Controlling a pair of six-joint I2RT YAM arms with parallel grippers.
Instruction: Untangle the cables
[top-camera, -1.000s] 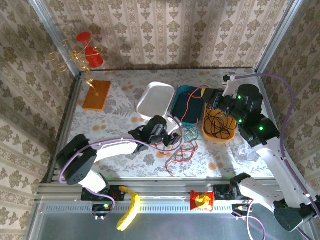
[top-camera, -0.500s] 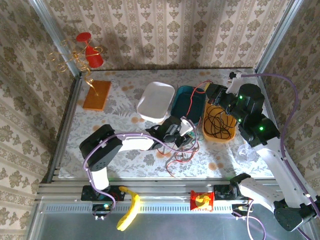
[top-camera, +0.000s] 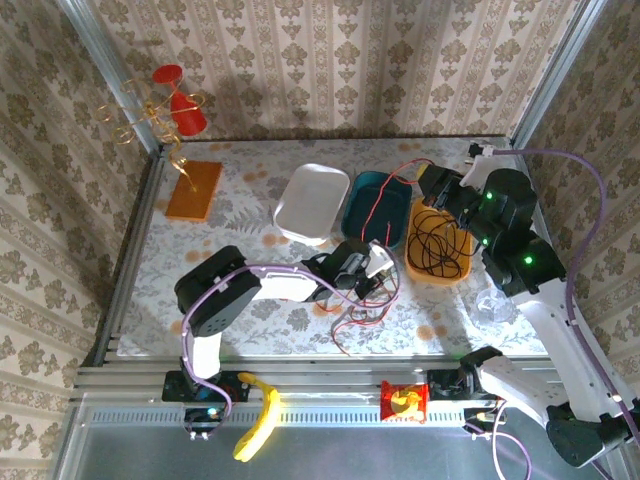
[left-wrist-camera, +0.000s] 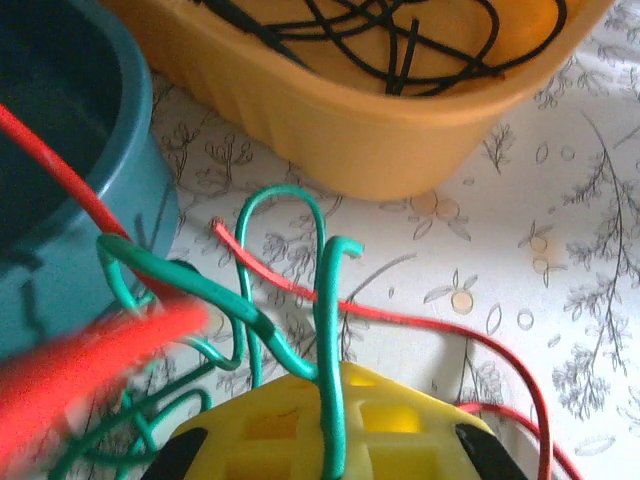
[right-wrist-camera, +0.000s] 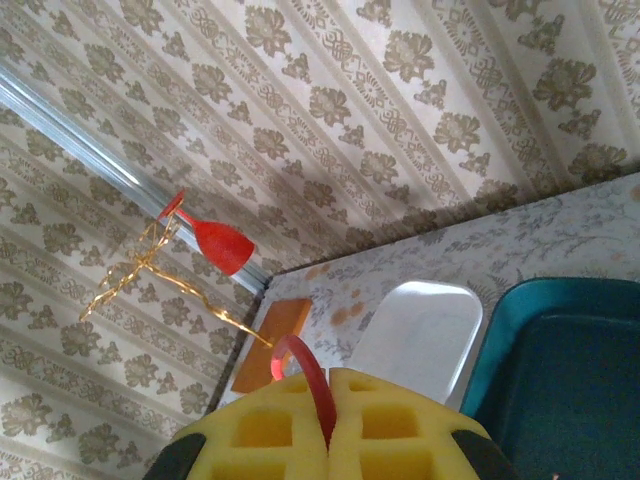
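A tangle of red (top-camera: 352, 318) and green cables (top-camera: 381, 266) lies on the table in front of the teal tray (top-camera: 358, 222). My left gripper (top-camera: 370, 270) is down in it, yellow pads shut on a green cable (left-wrist-camera: 328, 330), which rises between them in the left wrist view. A red cable (left-wrist-camera: 400, 316) crosses just beyond the left gripper (left-wrist-camera: 330, 390). My right gripper (top-camera: 433, 188) hangs over the teal tray's far right corner, shut on a red cable (right-wrist-camera: 312, 378) that trails down across the tray (top-camera: 380, 200). Black cables (top-camera: 437, 245) lie coiled in the orange tray (top-camera: 412, 268).
A white tray (top-camera: 312, 200) stands left of the teal one. At the back left, an orange board (top-camera: 193, 190) carries a gold wire stand and a red glass (top-camera: 185, 110). A clear plastic piece (top-camera: 490, 305) lies near the right arm.
My left gripper has reached right into the tangle and shut on a green cable. My right gripper has drawn back and to the right with the red cable.
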